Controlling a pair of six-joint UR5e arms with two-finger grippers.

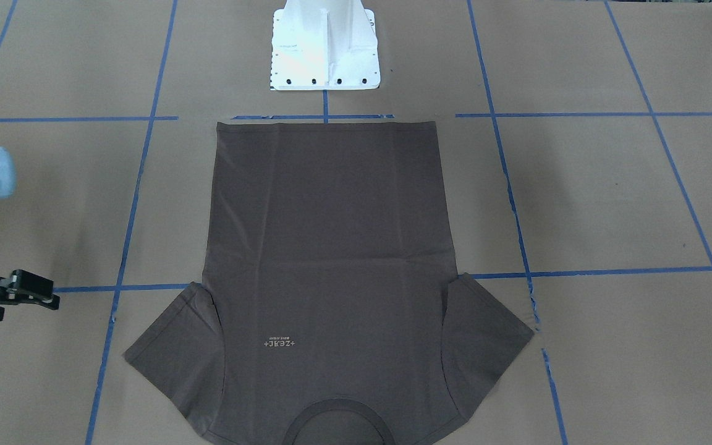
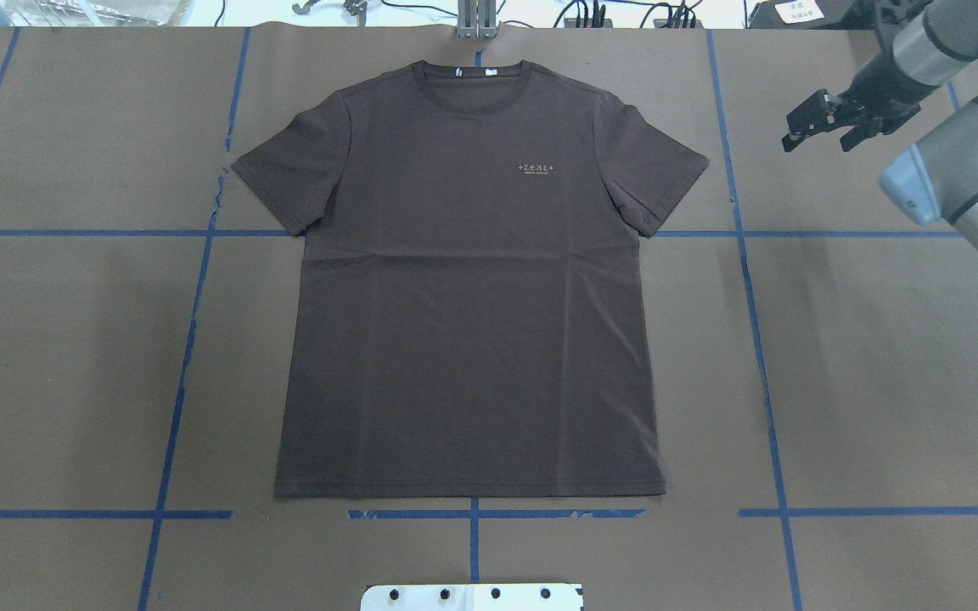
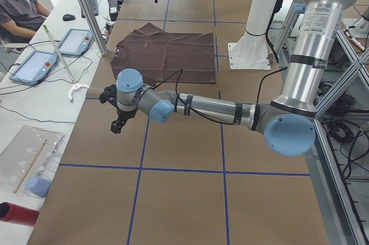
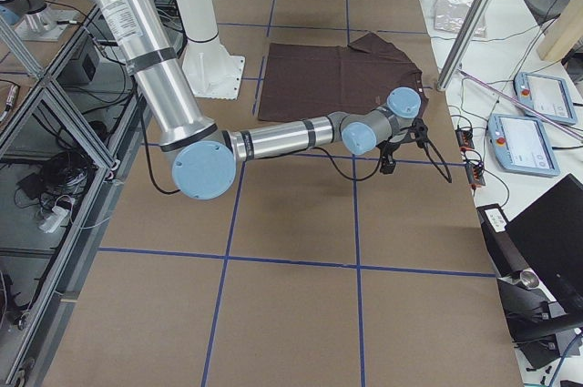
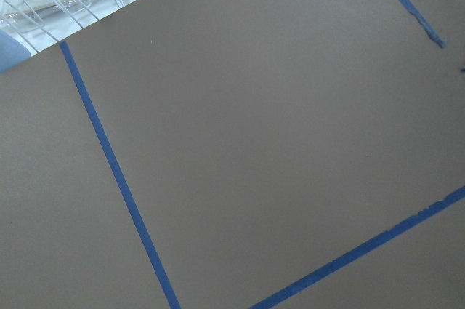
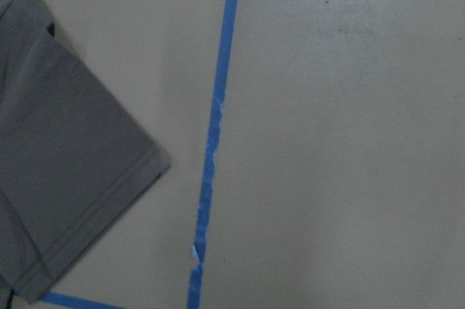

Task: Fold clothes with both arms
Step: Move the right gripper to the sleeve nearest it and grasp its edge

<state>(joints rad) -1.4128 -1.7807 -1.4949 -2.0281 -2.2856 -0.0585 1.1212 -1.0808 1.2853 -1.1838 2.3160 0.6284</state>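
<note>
The dark grey-brown T-shirt (image 2: 472, 297) lies flat and spread out mid-table, front up, with its collar at the far side and its hem toward the robot's base. My right gripper (image 2: 814, 146) hovers open and holds nothing, off beyond the shirt's right sleeve (image 6: 73, 163). It also appears in the front-facing view, right gripper (image 1: 55, 295), well clear of the cloth. My left gripper (image 3: 117, 125) hangs over bare table far to the left of the shirt. It is open. Neither wrist view shows its own fingers.
The white pedestal (image 1: 325, 46) stands just behind the shirt's hem. Blue tape lines (image 2: 752, 297) grid the brown table. Beyond the far edge are tablets (image 3: 75, 42), a clear tray (image 3: 29, 153) and a seated person (image 3: 20, 3).
</note>
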